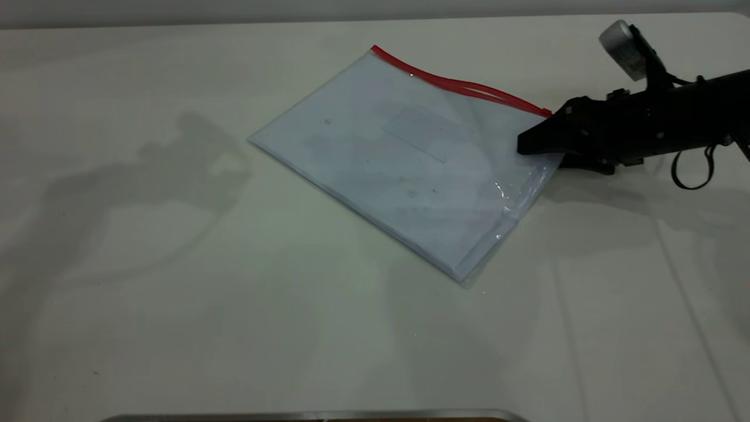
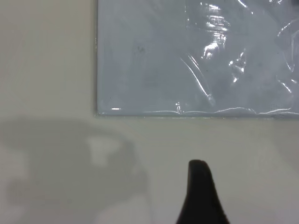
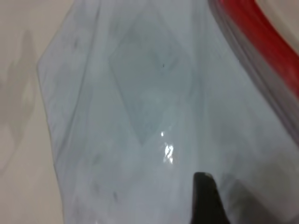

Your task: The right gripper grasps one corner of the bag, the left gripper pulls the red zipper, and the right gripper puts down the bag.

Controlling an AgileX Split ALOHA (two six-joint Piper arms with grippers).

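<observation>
The bag (image 1: pixel 404 164) lies flat on the white table, a clear pouch with white paper inside. The red zipper (image 1: pixel 463 87) runs along its far edge, and its two red strips stand slightly apart toward the right end. My right gripper (image 1: pixel 521 147) reaches in from the right and lies over the bag's right edge, just below the corner of the bag (image 1: pixel 542 114). The right wrist view shows the plastic (image 3: pixel 140 116) close under that gripper (image 3: pixel 219 200), with the zipper (image 3: pixel 252 28) beside it. My left gripper (image 2: pixel 202 196) hovers over bare table, short of a plain edge of the bag (image 2: pixel 187 56); it is outside the exterior view.
The table (image 1: pixel 176 293) stretches bare to the left and front of the bag, with arm shadows across it. A metal edge (image 1: pixel 316 415) runs along the front. The right arm's black cable (image 1: pixel 691 176) hangs in a loop behind the gripper.
</observation>
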